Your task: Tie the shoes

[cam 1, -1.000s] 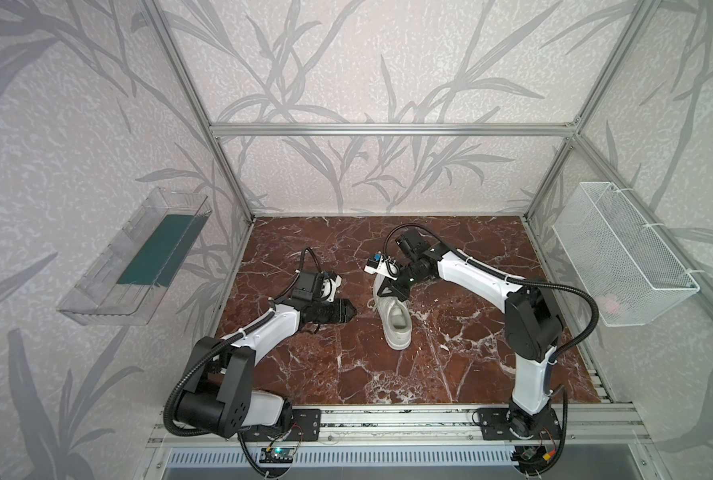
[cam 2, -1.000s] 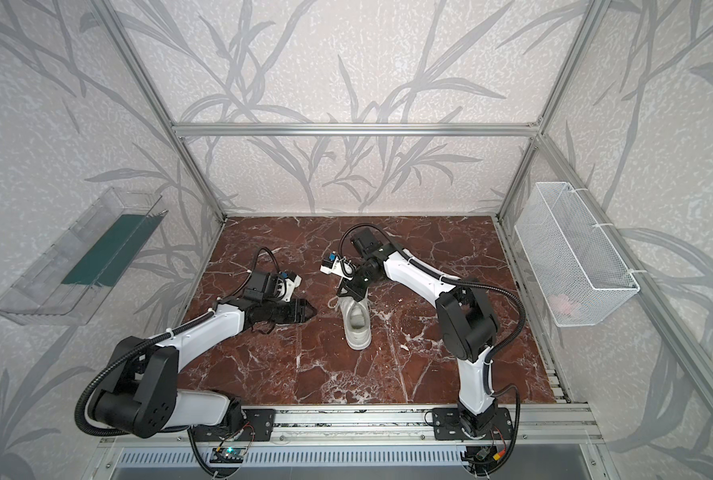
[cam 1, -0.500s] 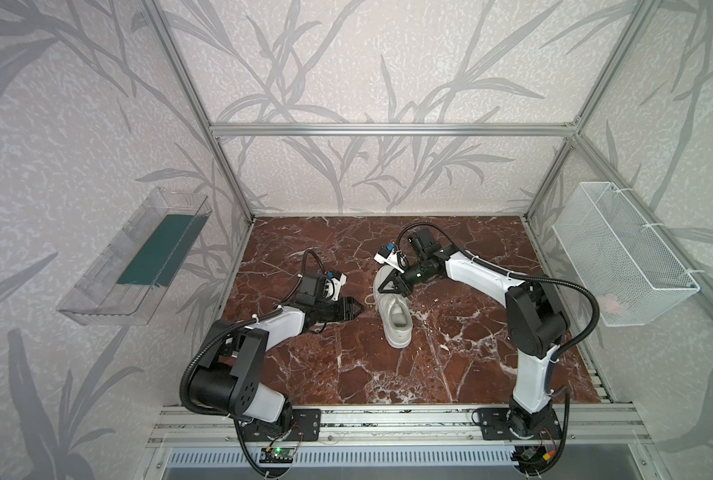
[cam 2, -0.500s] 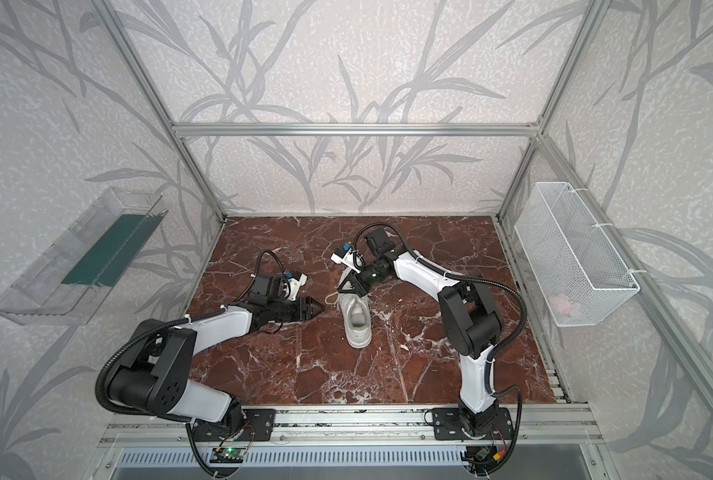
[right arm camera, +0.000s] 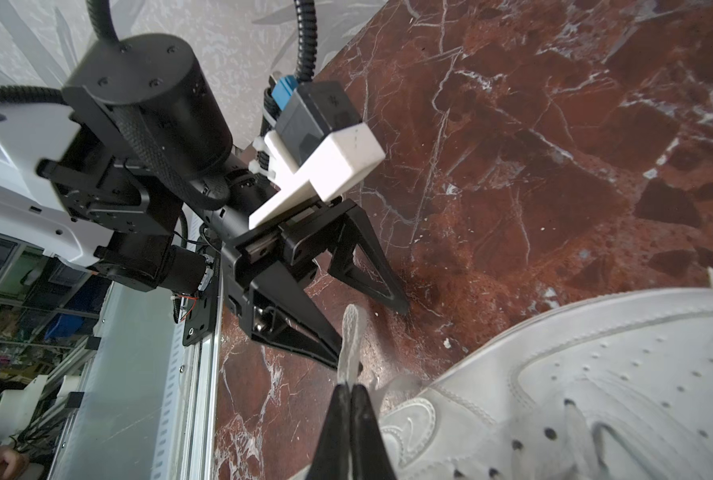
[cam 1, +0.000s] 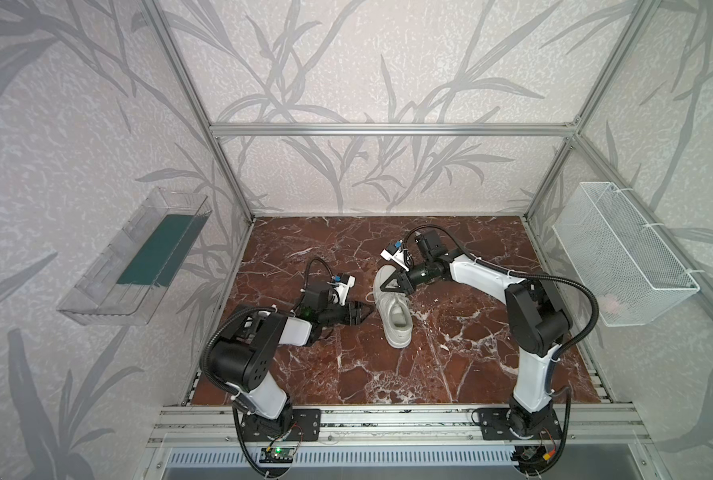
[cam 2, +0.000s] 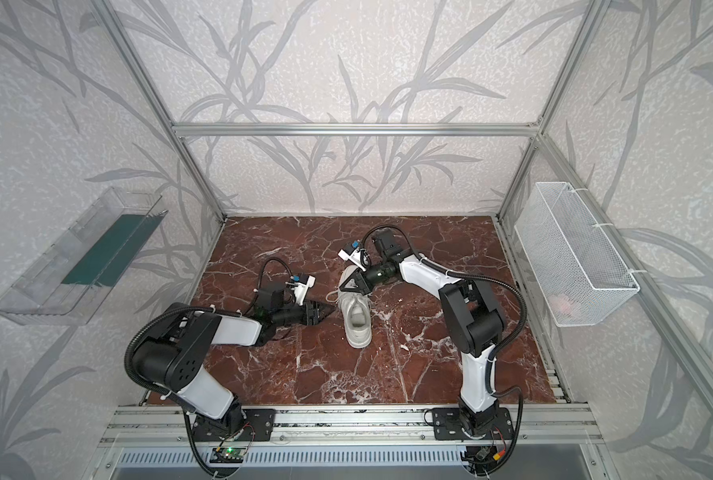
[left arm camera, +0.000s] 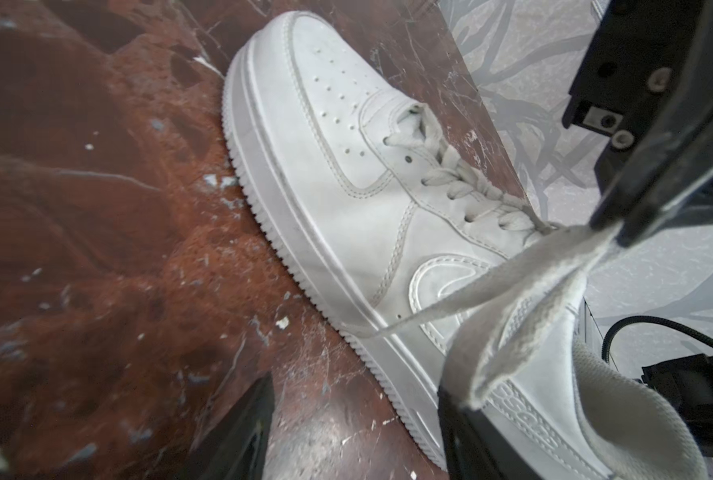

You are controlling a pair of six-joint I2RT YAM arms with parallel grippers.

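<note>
Shoe (cam 1: 394,316) at middle of table (cam 1: 450,365); right gripper (right arm camera: 348,395) pinches lace (right arm camera: 350,340) taut, left gripper (cam 1: 362,312) spread just beside it, so I'd hold tension and shut left only once lace sits squarely between its fingers.

Pale grey wallpaper (cam 1: 367,62) printed with darker grey leafy stems covers the 3 walls in both top views. Aluminium bars (cam 1: 388,129) frame the corners and cross the back wall. The worktop (cam 1: 429,374) is red-brown marble veined in white, edged at the front by a slotted aluminium rail (cam 1: 388,419). A clear plastic tray (cam 1: 101,313) with a dark green base hangs on the left wall. A white wire basket (cam 1: 637,266) hangs on the right wall, with something pale pink inside. The light is soft and even.
</note>
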